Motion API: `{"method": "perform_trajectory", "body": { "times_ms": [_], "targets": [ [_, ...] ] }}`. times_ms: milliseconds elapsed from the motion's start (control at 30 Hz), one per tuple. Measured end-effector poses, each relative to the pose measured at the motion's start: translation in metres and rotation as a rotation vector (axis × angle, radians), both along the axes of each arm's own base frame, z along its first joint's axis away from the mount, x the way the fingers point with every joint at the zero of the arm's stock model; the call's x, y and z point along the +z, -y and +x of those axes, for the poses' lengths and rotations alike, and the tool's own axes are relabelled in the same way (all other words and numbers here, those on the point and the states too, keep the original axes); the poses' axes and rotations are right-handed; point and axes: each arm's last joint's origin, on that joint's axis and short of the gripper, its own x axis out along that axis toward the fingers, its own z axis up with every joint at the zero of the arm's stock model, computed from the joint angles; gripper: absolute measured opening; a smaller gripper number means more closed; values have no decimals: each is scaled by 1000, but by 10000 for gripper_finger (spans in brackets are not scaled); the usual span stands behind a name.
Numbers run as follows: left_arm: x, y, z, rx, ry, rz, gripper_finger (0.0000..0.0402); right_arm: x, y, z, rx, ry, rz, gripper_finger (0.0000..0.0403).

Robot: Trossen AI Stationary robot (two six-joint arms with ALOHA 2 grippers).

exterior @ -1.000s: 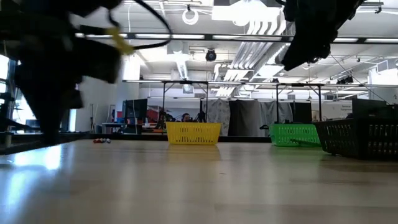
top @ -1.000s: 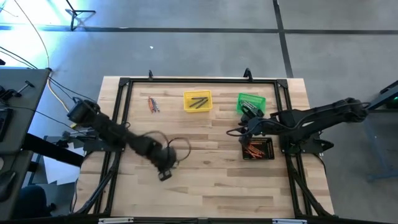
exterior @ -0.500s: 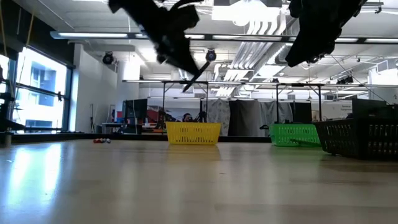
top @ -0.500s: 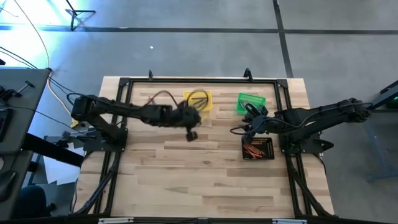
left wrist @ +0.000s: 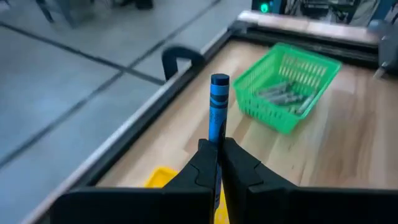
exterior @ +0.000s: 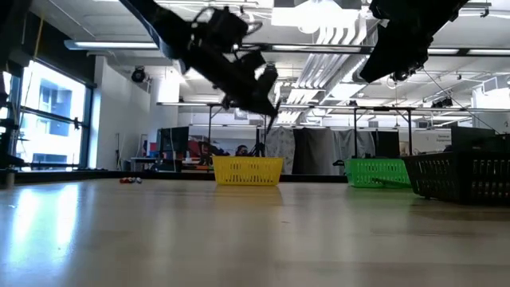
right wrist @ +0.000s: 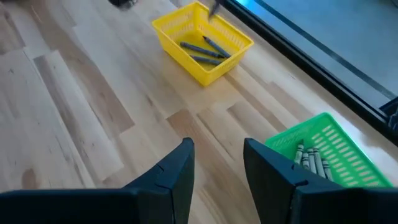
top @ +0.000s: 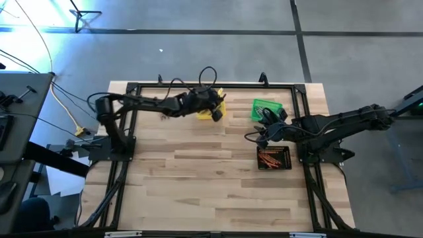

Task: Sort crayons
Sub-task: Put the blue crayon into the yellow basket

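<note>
The left gripper point(top: 213, 109) hangs over the yellow bin point(top: 220, 99) at the far edge of the table point(top: 218, 185), its fingers point(left wrist: 239, 163) pinched tight on a blue crayon point(left wrist: 217, 106) that stands up between them. In the low view this gripper point(exterior: 267, 100) is raised well above the yellow bin point(exterior: 248, 171), not touching it.

Taking the yellow bin as the landmark: inside it lie a few blue-grey crayons point(right wrist: 204, 48), seen from the right wrist camera point(right wrist: 202, 43). Just to the right of it along the same far edge sits the green bin point(top: 266, 109), holding a clutch of grey crayons point(left wrist: 283, 94) — the right wrist view also shows them point(right wrist: 309, 158). Nearer the front of the table than the green bin, and further right of the yellow one, stands the black bin point(top: 274, 158) filled with orange-red crayons point(top: 269, 158). To the left of the yellow bin a few loose crayons point(exterior: 130, 180) lie on the wood (partly hidden by the left arm from above).

The right gripper point(top: 263, 131) hovers between the green bin and the black bin, right of the yellow bin — its two fingers point(right wrist: 179, 167) stand apart with nothing between them.
</note>
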Motion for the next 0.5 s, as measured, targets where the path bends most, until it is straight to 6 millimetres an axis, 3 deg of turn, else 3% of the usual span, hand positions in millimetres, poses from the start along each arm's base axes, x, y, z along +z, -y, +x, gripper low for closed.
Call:
{"method": "perform_trajectory", "body": {
  "times_ms": [167,500],
  "targets": [
    [-24,-18,6,42,31,-65,0,0,0,0,-2,5,2,134],
    [-35,-19,3,91,-41,-100,0,0,0,0,-6,8,6,134]
  ]
}}
